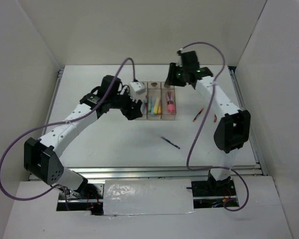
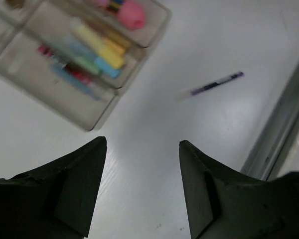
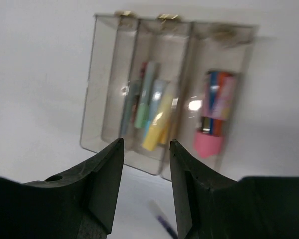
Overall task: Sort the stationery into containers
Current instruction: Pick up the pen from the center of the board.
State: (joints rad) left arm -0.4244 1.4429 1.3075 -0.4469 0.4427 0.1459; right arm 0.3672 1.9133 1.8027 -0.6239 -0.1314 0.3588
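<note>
Three joined clear bins [image 1: 161,117] stand at the table's middle back. The middle bin holds yellow [image 1: 157,105], blue and green markers. The right bin holds the fat pink-and-purple marker [image 1: 170,105]. The left bin holds thin red and blue pens [image 2: 72,74]. A dark purple pen [image 1: 170,142] lies loose on the table in front of the bins. A thin red pen [image 1: 198,115] lies to their right. My left gripper [image 1: 134,111] is open and empty beside the bins' left front corner. My right gripper [image 1: 170,82] is open and empty above the bins' far end.
The purple pen also shows in the left wrist view [image 2: 217,83] and, blurred, in the right wrist view [image 3: 164,224]. A metal rail [image 1: 164,172] runs along the table's near edge. White walls enclose the table on three sides. Purple cables loop over both arms.
</note>
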